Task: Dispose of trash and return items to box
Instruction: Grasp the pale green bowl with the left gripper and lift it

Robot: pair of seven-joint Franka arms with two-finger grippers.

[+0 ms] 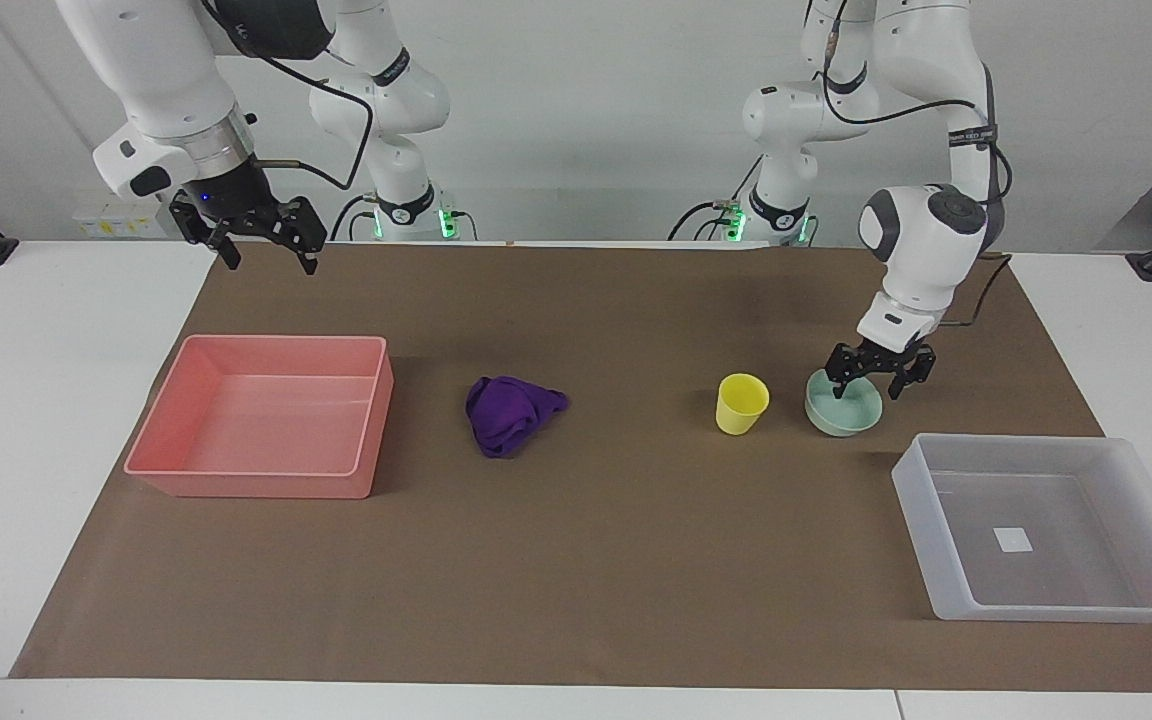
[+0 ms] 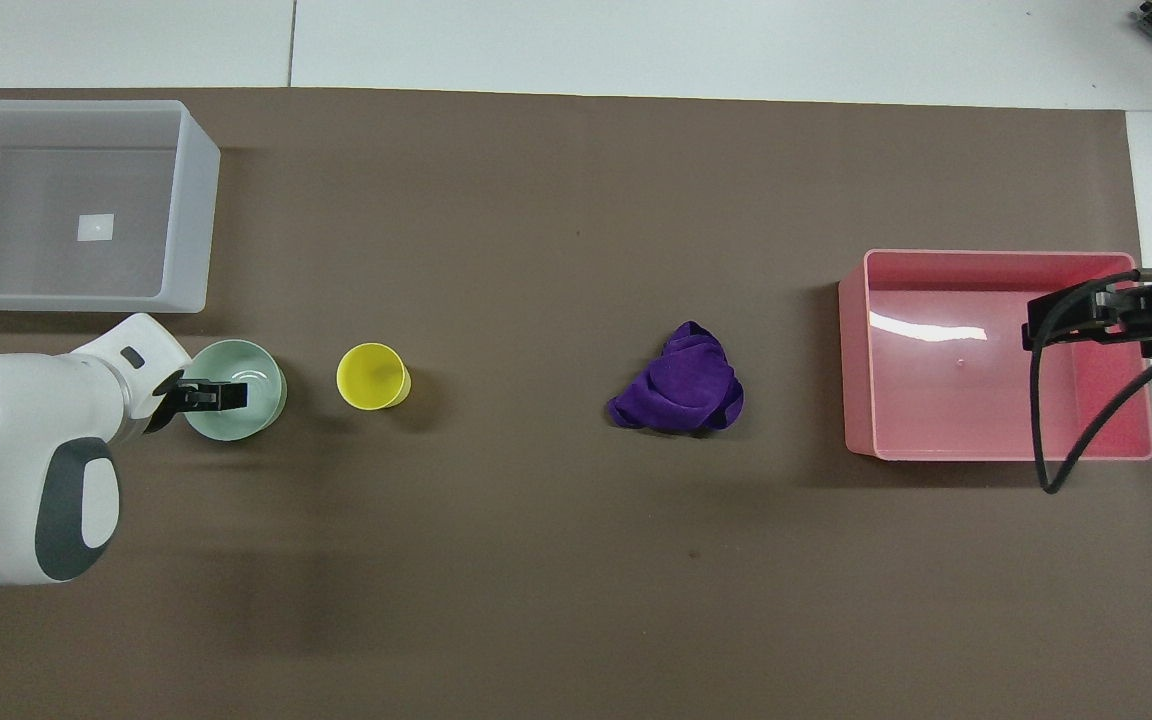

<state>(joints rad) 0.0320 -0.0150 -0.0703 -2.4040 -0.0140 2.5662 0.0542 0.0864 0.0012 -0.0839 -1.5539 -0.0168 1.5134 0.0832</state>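
Note:
The mint-green bowl [image 1: 844, 415] [image 2: 258, 385] stands on the brown mat beside the yellow cup [image 1: 741, 403] [image 2: 372, 376]. My left gripper [image 1: 870, 384] [image 2: 210, 397] is open and low at the bowl's rim, on the side toward the left arm's end, one finger over the bowl and one outside it. The purple cloth [image 1: 508, 412] [image 2: 681, 392] lies mid-table. The translucent box [image 1: 914, 500] [image 2: 192, 200] sits empty at the left arm's end, farther from the robots than the bowl. My right gripper [image 1: 271, 262] [image 2: 1046, 318] hangs open and empty, high over the pink bin.
The pink bin [image 1: 256, 485] [image 2: 851, 360] sits empty at the right arm's end of the table. The brown mat [image 1: 576, 560] covers most of the white table.

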